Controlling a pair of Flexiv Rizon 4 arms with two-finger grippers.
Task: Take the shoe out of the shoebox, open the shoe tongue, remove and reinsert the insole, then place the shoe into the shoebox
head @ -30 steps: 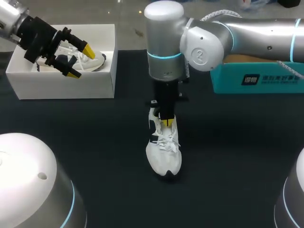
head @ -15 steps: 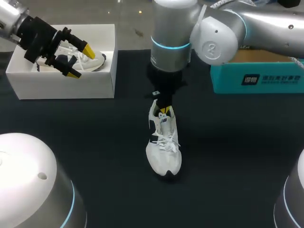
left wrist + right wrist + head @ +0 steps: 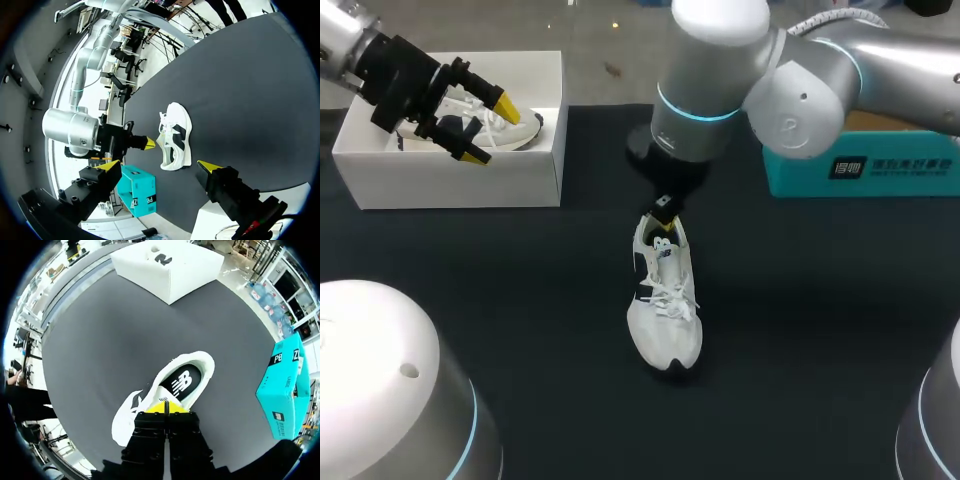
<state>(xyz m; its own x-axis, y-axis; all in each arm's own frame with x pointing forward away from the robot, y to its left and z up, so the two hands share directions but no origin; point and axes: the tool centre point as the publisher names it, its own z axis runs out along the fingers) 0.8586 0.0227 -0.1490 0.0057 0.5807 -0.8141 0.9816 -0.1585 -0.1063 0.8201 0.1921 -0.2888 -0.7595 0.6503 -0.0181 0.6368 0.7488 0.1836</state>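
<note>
A white shoe (image 3: pixel 665 310) with black side marks stands on the dark table, toe toward the near edge; its black insole (image 3: pixel 182 382) shows in the mouth. My right gripper (image 3: pixel 664 220) hangs shut just above the shoe's opening, with its tips (image 3: pixel 167 407) over the tongue edge and nothing seen between them. The white shoebox (image 3: pixel 460 180) sits at the far left with a second white shoe (image 3: pixel 518 128) inside. My left gripper (image 3: pixel 488 130) hovers open over the box and holds nothing. In the left wrist view the table shoe (image 3: pixel 176 135) lies far ahead of that gripper (image 3: pixel 160 166).
A teal box (image 3: pixel 860 165) stands at the far right of the table, also visible as the teal box (image 3: pixel 282 385) beside the shoe. Bare dark tabletop (image 3: pixel 800 330) stretches around the shoe on both sides and toward the front.
My right gripper has risen off the shoe's tongue and drawn back toward the heel, staying shut. The shoe and the left arm have not moved.
</note>
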